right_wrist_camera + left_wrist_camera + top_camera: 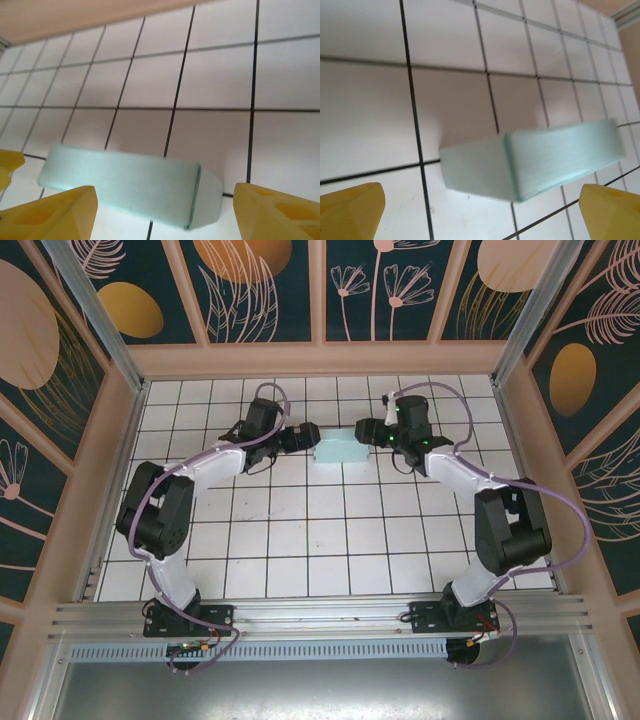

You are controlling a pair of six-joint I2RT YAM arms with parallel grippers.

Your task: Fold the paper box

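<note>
Two end effectors facing each other over the tiled worktop (330, 540), left end effector (302, 440) spread wide and empty, closed paper box (340, 449) lying just ahead between both, right end effector (366, 432) parted, gripping nothing.

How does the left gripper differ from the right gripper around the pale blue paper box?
The left gripper stands left of the closed pale light-blue card box, the right gripper right of it. The left's yellow fingers clear the box; one right finger overlaps its edge, contact unclear. Both are open.
</note>
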